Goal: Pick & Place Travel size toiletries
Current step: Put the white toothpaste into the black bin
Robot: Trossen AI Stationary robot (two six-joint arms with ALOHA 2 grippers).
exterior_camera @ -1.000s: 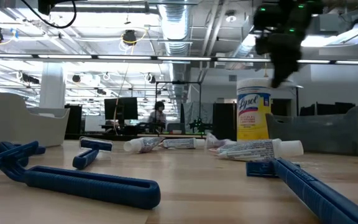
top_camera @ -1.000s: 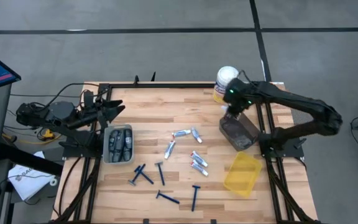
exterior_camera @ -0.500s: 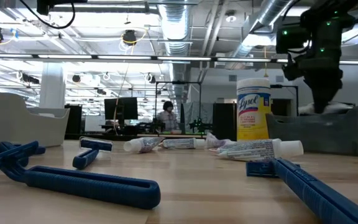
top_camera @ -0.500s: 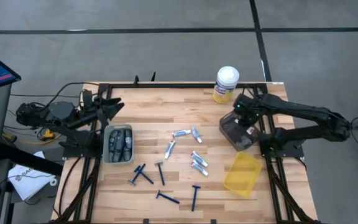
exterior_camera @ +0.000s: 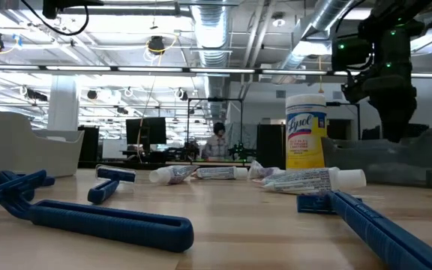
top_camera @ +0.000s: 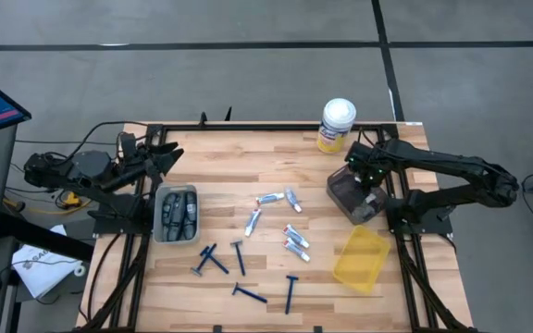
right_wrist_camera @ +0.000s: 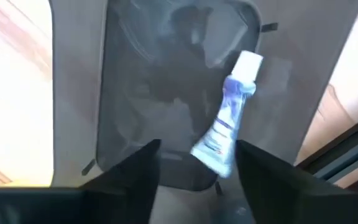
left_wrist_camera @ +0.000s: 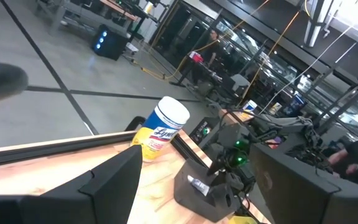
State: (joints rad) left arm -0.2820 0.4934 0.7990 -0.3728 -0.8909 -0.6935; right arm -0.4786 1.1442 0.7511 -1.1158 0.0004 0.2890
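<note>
Dropping a tube into the dark bin

Hovering over the dark grey bin [top_camera: 354,197] at the counter's [top_camera: 248,166] three o'clock edge, the right gripper [top_camera: 366,175] has just spread its fingers [right_wrist_camera: 129,180] wide, and a small tube [right_wrist_camera: 225,127] now lies loose in the bin: one item placed. Five tubes [top_camera: 291,243] remain mid-counter; five blue razors [top_camera: 239,256] lie toward six o'clock. Shaver pieces fill the grey tray [top_camera: 176,215] at nine o'clock. The left gripper [top_camera: 160,159] waits there, fingers wide.

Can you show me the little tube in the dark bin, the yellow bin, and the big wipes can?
little tube [right_wrist_camera: 227,122], right wrist view, on its middle.
yellow bin [top_camera: 362,257], high view, on its floor.
wipes can [exterior_camera: 306,139], low view, on its label.
</note>
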